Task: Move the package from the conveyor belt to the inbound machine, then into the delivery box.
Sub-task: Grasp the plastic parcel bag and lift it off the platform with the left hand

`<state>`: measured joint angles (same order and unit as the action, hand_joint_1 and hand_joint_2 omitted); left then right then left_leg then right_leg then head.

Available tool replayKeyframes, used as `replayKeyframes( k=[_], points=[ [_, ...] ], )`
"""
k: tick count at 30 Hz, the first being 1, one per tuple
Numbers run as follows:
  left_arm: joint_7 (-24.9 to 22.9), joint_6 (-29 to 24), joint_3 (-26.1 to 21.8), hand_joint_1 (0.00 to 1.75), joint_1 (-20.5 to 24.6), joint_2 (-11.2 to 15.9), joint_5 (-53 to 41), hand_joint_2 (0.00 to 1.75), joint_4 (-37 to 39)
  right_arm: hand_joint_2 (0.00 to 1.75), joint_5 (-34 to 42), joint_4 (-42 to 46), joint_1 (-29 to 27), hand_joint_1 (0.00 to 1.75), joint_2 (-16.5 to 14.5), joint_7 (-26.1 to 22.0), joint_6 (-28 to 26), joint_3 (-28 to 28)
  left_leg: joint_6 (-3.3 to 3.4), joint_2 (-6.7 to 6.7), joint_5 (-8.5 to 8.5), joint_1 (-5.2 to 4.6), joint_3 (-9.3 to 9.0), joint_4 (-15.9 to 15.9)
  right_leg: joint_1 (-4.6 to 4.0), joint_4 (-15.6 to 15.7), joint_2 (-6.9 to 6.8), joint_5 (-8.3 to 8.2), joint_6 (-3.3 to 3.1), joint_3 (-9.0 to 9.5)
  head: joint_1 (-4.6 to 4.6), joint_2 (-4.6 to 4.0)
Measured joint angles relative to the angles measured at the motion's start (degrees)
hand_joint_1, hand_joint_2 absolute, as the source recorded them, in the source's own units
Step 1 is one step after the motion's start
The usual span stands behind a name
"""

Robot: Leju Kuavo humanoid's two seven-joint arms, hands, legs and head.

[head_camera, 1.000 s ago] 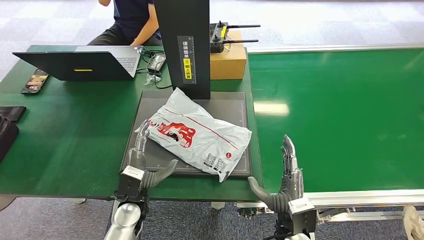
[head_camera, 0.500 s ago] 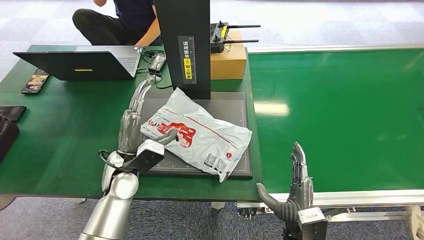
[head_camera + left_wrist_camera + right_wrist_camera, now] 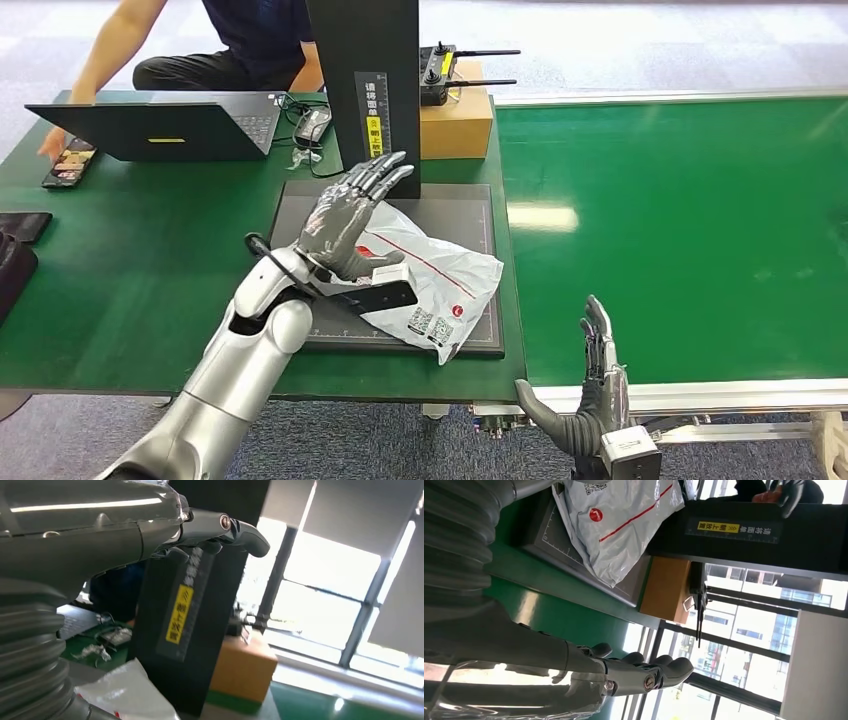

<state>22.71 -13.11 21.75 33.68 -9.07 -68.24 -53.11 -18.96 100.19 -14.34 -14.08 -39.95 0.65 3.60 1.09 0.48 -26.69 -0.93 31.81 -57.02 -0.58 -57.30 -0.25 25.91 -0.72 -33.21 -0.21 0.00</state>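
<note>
The package [image 3: 430, 275], a white bag printed in red, lies flat on the inbound machine's dark platform [image 3: 480, 205]. The left hand [image 3: 352, 217] hovers above it, fingers spread, holding nothing. The right hand [image 3: 592, 392] stands empty, fingers extended, beside the conveyor belt [image 3: 680, 230].

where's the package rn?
Head view: the package lies on the dark scanner pad, under the left hand, left of the green conveyor belt.

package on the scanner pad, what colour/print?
White poly bag, the package, with red graphics, a thin red diagonal line and black codes near one corner. Head view shows it best.
</note>
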Motion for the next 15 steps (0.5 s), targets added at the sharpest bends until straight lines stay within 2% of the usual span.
replayKeyframes(
  k=[7, 15],
  points=[
    [0.1, 5.4, 4.1, 0.00, 9.1, 0.6, 2.1, 1.75, 14.6, 1.75, 1.1, 0.0, -0.2, 0.00, 0.0, 0.0, 0.2, 0.0, -0.03, 0.02, 0.02, 0.00, 0.00, 0.0, -0.01, 0.0, 0.02, -0.02, -0.03, -0.01, -0.01, 0.00],
    [-1.6, 12.1, 6.9, 0.00, 14.3, 1.2, 2.5, 1.75, 24.1, 1.75, 1.3, 0.0, -0.2, 0.00, 0.1, 0.0, 0.1, 0.0, -0.03, 0.02, 0.02, 0.01, 0.02, 0.0, -0.01, 0.0, 0.01, -0.01, -0.03, -0.01, 0.00, 0.00]
  ],
)
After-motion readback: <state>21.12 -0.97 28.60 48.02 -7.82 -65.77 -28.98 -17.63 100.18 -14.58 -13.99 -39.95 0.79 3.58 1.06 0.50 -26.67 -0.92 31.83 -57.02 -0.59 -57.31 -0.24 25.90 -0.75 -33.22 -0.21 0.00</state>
